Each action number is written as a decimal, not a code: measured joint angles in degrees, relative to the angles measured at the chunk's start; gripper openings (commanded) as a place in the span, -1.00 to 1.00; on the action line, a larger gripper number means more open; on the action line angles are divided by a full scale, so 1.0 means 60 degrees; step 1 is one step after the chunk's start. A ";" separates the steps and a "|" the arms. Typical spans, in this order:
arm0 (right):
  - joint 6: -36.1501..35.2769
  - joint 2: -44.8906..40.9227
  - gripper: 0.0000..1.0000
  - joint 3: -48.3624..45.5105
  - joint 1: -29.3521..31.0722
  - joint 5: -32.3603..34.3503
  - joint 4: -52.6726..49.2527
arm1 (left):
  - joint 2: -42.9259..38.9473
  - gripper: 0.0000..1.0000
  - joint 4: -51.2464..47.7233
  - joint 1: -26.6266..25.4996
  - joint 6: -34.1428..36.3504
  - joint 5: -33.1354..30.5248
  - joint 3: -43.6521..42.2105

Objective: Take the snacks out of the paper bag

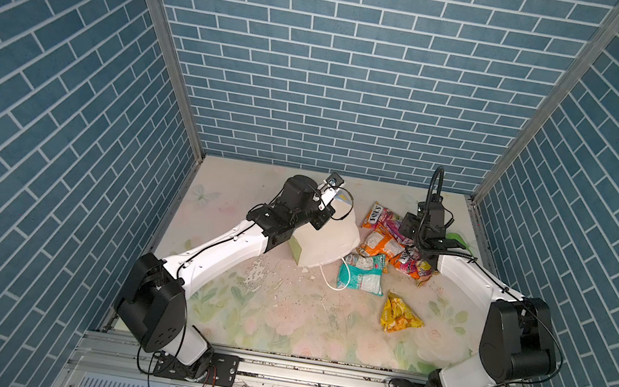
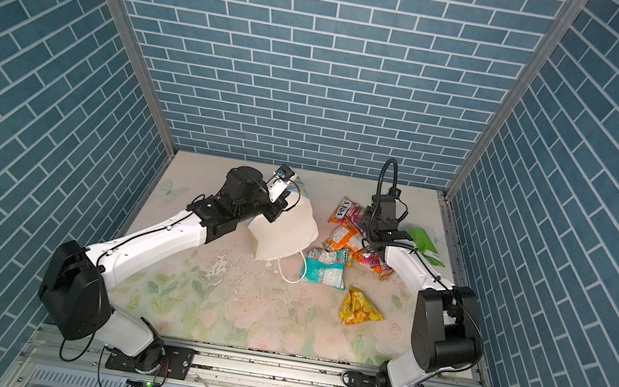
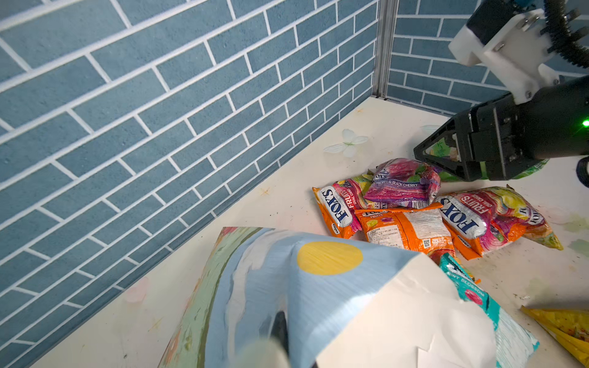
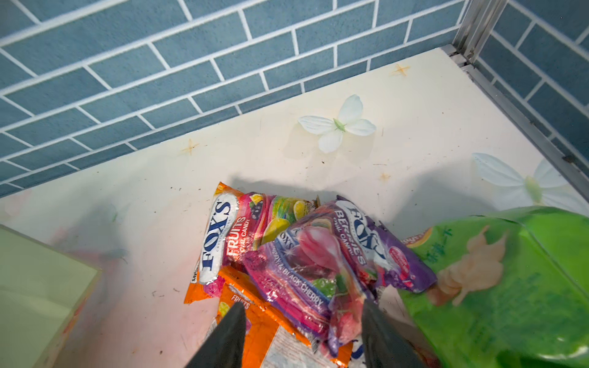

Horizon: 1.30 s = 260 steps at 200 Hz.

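Blue brick walls point(image 1: 341, 60) box in a floral surface point(image 1: 280, 316). Its paper bag point(image 1: 330, 240) tilts mouth-down, pinched by the left hand point(image 1: 321, 218), beside the snacks point(image 1: 379, 245) lying out; a slipping pinch could drop it over the teal packet point(image 1: 362, 272). Spread right hand point(image 4: 302, 304), straddling the purple FOX'S packet point(image 4: 318, 264), may snag it.

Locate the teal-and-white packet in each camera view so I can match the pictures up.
Top view: teal-and-white packet, right of centre, at the paper bag mouth.
Top view: the packet in the same spot, beside the bag.
Left wrist: the packet half hidden behind the bag's white edge.
Right wrist: not in it.
Shared landmark: the paper bag, in all four; the right wrist view shows only its pale green side.
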 measured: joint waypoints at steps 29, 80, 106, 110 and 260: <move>-0.0004 -0.0568 0.29 -0.0011 -0.0004 -0.0390 0.0011 | 0.0000 -0.33 -0.0011 0.0004 -0.0036 0.0047 0.0000; -0.0018 -0.1672 0.33 -0.0171 -0.0004 -0.0645 0.0117 | -0.0076 0.80 0.0168 0.0018 -0.0200 0.0280 -0.0200; -0.0040 -0.1843 0.34 -0.0353 -0.0004 -0.0641 0.0036 | -0.0339 0.99 0.0273 0.0018 -0.0189 0.0477 -0.0612; -0.0040 -0.1843 0.34 -0.0353 -0.0004 -0.0641 0.0011 | -0.0375 0.99 0.0273 0.0018 -0.0171 0.0514 -0.0648; -0.1060 -0.2430 0.44 -0.3085 -0.0084 0.0652 0.2441 | -0.2251 0.99 0.1650 0.1679 -0.1100 -0.0761 -0.2983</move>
